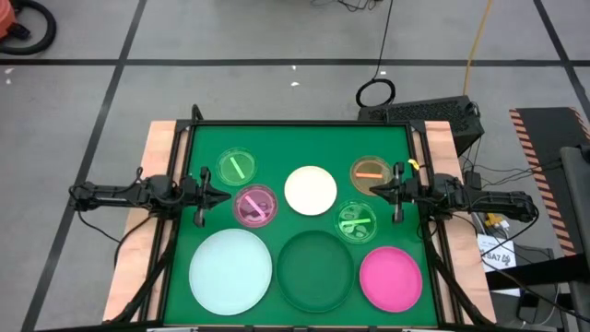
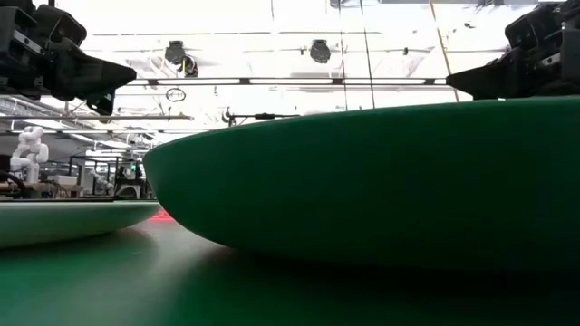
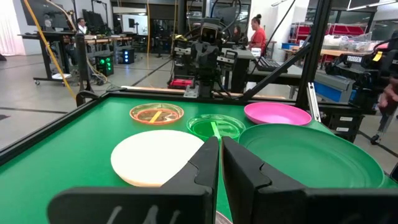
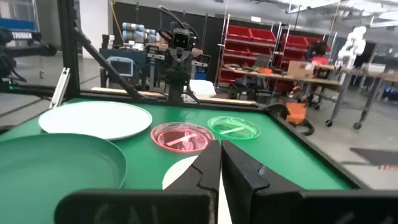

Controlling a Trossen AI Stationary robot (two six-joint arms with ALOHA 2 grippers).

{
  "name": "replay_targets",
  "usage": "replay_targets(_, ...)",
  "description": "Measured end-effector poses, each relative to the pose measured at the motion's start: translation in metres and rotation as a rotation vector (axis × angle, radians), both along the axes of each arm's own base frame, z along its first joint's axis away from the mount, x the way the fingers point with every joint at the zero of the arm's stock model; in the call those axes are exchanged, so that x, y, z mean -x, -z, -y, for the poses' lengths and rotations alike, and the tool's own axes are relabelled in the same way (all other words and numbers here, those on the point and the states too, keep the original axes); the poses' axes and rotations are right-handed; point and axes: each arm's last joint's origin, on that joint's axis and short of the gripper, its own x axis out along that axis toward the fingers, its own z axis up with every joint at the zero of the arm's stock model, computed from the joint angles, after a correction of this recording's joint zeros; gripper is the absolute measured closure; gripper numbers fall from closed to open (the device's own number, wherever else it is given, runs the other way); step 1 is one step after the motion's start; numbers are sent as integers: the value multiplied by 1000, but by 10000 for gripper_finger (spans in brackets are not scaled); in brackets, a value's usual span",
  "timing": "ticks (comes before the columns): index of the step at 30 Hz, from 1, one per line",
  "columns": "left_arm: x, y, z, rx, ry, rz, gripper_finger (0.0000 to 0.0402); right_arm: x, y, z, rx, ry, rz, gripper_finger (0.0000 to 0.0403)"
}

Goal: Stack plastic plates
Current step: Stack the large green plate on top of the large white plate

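On the green table (image 1: 175, 231) we are seeing 8 plastic plates (image 1: 311, 190) lying apart, none stacked. The left gripper (image 1: 224, 195) is hovering at the left side, the right gripper (image 1: 374, 189) at the right side. Both are pinched closed, holding nothing.

Robotics lab: red parts bins (image 4: 249, 46), equipment racks (image 3: 109, 37), white humanoid robot (image 4: 356, 38).
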Motion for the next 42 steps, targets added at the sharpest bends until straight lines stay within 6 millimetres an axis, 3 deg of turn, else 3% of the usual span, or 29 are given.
replay_targets(3,0,0,0,0,0,0,378,0,0,0,-47,0,-13,394)
replay_targets(12,0,0,0,0,0,0,378,12,-58,3,-103,109,135,394)
replay_targets(18,0,0,0,0,1,0,378,11,-93,3,-71,123,38,394)
replay_targets(42,0,0,0,-5,-3,0,378,-44,-234,5,-46,96,-211,394)
